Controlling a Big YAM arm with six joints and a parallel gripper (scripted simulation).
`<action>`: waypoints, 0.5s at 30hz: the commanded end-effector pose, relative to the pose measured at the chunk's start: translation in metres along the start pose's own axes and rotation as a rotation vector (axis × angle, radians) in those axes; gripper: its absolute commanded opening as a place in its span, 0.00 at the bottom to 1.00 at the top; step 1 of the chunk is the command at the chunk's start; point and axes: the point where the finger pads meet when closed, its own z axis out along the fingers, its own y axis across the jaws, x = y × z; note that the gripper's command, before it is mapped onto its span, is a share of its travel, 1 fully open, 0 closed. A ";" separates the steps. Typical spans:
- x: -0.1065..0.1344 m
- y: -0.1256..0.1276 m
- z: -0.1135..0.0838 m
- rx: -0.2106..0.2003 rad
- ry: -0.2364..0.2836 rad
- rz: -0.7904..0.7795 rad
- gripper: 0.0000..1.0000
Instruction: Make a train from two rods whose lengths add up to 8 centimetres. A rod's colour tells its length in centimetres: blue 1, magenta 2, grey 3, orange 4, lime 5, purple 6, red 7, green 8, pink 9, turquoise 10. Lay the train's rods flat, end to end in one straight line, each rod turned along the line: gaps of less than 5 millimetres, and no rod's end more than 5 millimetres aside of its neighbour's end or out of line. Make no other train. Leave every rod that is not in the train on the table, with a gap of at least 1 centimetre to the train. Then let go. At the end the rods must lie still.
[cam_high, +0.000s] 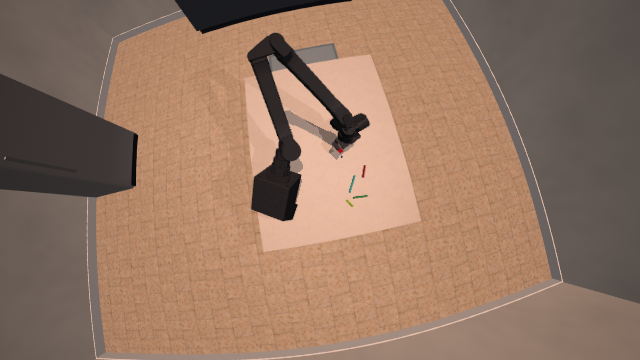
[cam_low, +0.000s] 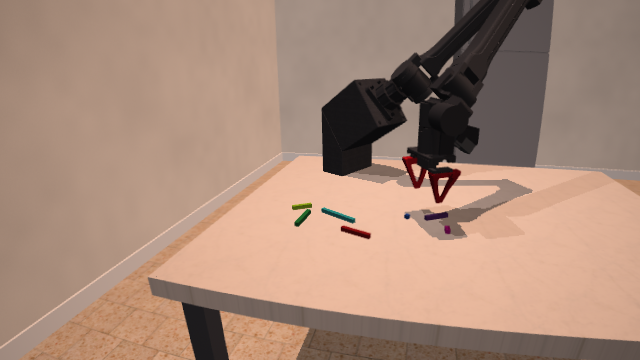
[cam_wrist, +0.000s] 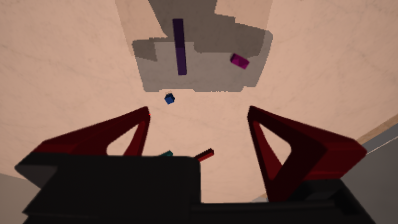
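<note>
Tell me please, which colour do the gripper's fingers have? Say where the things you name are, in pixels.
Red fingers (cam_low: 446, 176), best seen in the wrist view.

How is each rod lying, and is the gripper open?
gripper: open, holding nothing
purple rod: flat
magenta rod: flat
blue rod: unclear, too small
red rod: flat
turquoise rod: flat
green rod: flat
lime rod: flat
</note>
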 end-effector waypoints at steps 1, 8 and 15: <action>-0.011 -0.015 -0.003 0.016 -0.007 -0.147 1.00; -0.015 -0.017 -0.003 0.015 -0.008 -0.278 1.00; -0.014 -0.016 0.000 0.008 -0.010 -0.316 1.00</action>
